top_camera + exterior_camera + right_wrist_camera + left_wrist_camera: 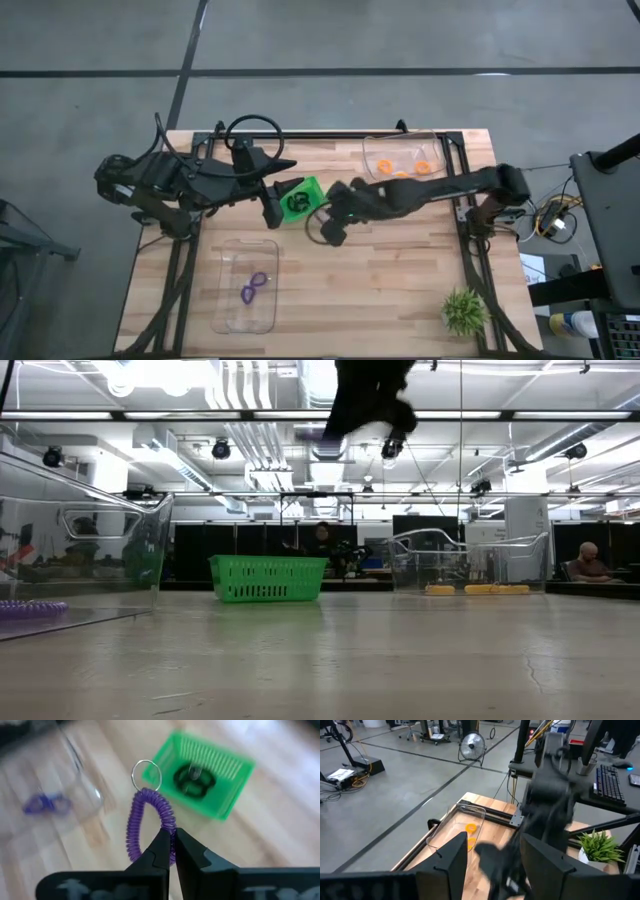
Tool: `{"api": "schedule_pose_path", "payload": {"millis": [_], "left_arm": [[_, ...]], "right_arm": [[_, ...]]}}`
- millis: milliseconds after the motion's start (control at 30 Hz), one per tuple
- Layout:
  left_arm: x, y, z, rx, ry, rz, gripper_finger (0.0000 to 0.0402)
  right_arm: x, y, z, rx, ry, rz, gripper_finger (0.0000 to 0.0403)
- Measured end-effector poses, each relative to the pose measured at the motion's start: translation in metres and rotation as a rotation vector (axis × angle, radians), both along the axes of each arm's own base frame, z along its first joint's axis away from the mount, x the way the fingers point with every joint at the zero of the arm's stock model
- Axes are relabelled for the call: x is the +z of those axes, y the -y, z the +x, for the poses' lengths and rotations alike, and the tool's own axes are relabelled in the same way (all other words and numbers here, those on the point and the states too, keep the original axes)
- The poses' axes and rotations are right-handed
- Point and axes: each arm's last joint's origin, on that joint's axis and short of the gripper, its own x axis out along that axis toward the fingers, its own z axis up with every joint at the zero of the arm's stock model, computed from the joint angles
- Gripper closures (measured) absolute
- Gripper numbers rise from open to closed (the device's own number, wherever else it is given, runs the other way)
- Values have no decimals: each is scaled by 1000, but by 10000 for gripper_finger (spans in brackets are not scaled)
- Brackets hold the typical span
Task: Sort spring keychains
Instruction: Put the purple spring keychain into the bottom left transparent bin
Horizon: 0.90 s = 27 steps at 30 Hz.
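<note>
Purple spring keychain (150,822), with its silver ring, hangs clenched in the right pincer (172,851) at the centre of the high view, above the counter (400,270) just right of the green bin (297,197). The left pincer (272,205), released, hovers at the bin's left edge.

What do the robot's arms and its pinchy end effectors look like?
Both arms are dark, nearly black, built from chunky jointed segments. The left arm has a black cable looping out in a big ring above it. The right arm is long and slim. The right end effector has two flat black fingers that narrow to pointed tips. The left end effector has wide, black, wedge-shaped fingers.
</note>
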Motion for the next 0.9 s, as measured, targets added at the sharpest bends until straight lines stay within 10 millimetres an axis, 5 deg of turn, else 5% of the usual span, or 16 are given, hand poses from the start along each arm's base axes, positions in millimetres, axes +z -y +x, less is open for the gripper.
{"api": "schedule_pose_path", "payload": {"millis": [400,900], "left_arm": [[-4,-1,2,46,3,-10,227],[-40,3,20,89,-70,-57,227]], "right_arm": [[76,10,-37,-151,334,-144,394],[102,11,-38,-143,511,-206,394]]}}
